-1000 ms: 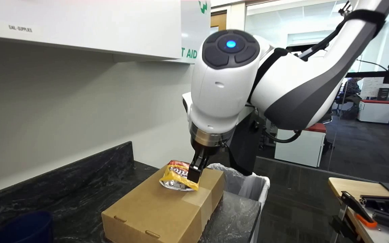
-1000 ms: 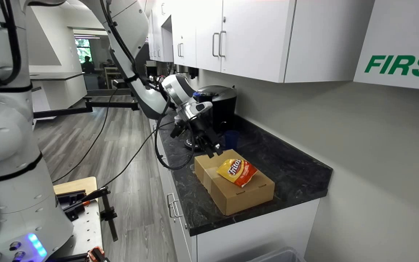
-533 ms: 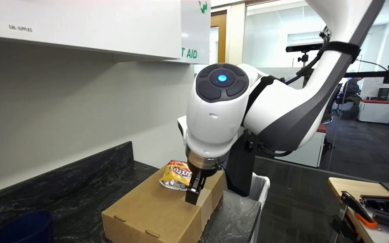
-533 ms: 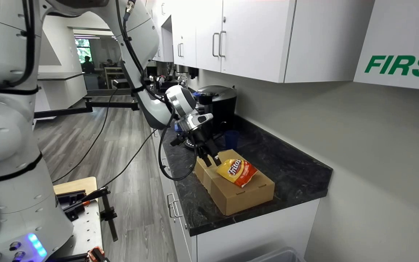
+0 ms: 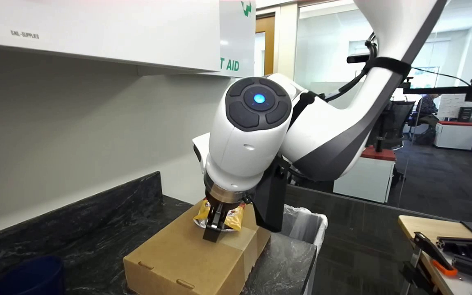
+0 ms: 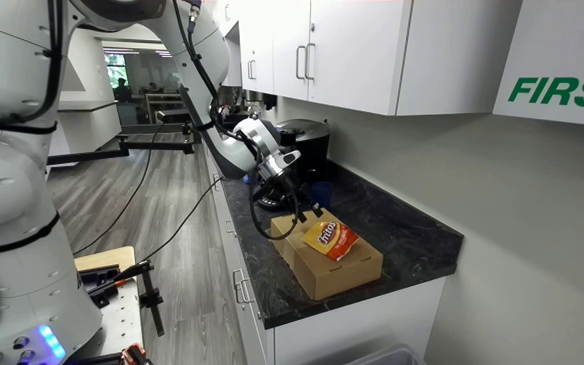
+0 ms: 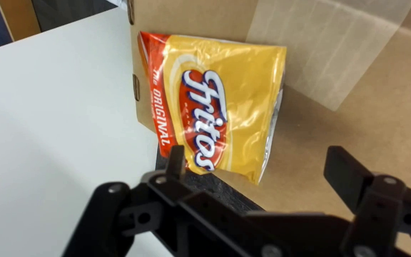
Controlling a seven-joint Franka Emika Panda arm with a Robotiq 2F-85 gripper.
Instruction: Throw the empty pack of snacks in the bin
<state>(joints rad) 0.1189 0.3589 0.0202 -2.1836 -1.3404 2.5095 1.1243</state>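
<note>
Find the yellow snack bag (image 7: 219,103) at upper centre of the wrist view, printed side up on the cardboard box (image 7: 376,142). See the gripper (image 7: 257,164) at the bottom, fingers spread wide, with the bag's lower edge showing between them. Note overlap with the fingertip at frame left; cannot tell contact from a gap. In an exterior view, find it just below and right of the fingertips (image 6: 317,210); in an exterior view, partly behind the gripper, left of the lined bin (image 5: 322,224).
</note>
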